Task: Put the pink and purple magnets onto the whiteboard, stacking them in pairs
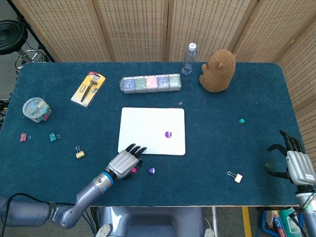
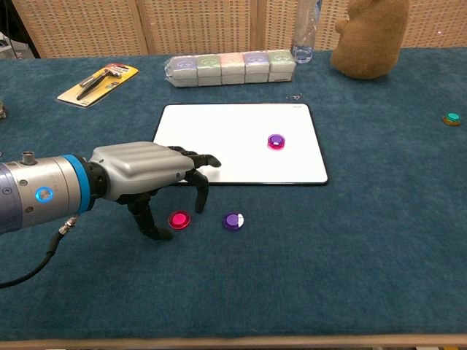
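Take the whiteboard (image 2: 219,138) as your anchor and sweep from the left. Well off to its left sit a clear tub of clips (image 1: 36,109), a pink binder clip (image 1: 22,137), a teal one (image 1: 52,137) and a yellow one (image 1: 79,152). Up and left of the board lies a yellow carded tool pack (image 1: 88,88).

Now your left hand (image 2: 142,173): it hangs over the board's near left corner, palm down, fingers apart and curled downward, fingertips (image 2: 201,200) poised just off the board's front edge. It holds nothing. The pink magnet (image 2: 179,219) lies on the cloth right under those fingers, just in front of the board; whether the thumb touches it, you can't tell from here. Just to its right, also in front of the board, is the purple magnet (image 2: 233,221).

On the board itself, toward its right side, a purple-on-pink pair (image 2: 275,141) is stacked. Behind the board runs a row of small boxes (image 1: 151,83); farther right a water bottle (image 1: 188,59) and a brown plush toy (image 1: 217,70).

Right of the board, a green-topped magnet (image 1: 242,121) and another binder clip (image 1: 235,176). At the far right edge, your right hand (image 1: 292,160) hovers with fingers spread, empty.
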Controlling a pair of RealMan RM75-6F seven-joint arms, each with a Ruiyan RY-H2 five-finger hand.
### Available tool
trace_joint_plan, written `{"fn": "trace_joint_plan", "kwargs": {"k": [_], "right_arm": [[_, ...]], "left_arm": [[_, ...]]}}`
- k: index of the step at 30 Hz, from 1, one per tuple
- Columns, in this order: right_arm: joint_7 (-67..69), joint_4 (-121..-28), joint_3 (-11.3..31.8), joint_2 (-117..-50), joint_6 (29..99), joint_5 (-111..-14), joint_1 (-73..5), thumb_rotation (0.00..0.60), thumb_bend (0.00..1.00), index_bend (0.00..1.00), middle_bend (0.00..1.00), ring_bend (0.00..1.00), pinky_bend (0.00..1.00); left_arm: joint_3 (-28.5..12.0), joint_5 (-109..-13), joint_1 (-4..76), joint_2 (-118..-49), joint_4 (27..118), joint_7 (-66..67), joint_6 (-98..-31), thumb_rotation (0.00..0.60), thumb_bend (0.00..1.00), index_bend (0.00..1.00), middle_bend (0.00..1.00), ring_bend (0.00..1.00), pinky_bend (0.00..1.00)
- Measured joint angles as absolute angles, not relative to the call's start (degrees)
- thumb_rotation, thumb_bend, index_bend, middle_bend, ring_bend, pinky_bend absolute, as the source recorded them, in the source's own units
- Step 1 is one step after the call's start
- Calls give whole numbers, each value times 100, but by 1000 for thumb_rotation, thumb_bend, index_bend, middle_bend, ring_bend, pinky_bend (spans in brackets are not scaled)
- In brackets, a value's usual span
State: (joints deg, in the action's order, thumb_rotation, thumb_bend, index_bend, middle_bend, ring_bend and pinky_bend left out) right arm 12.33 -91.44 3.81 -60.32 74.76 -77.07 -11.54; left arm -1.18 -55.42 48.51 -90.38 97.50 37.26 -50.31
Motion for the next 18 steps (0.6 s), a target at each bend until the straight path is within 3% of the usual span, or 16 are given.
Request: {"fn": "trace_joint_plan", "kwargs": {"k": [7,18], "right_arm": [[1273,-9145,421,-6015,7463,-7710,-1128,600,181,386,0,0,0],[1334,-9129,482,-5995,7417,-7699,-1100,600,181,386,0,0,0]], "left_arm": [[-98,-5446,4893,-9136,9692,3771,-5086,600,250,532,0,0,0],[-79,-5238,4947,-9137,9665,3918,-5218,600,372,574,0,0,0]]}}
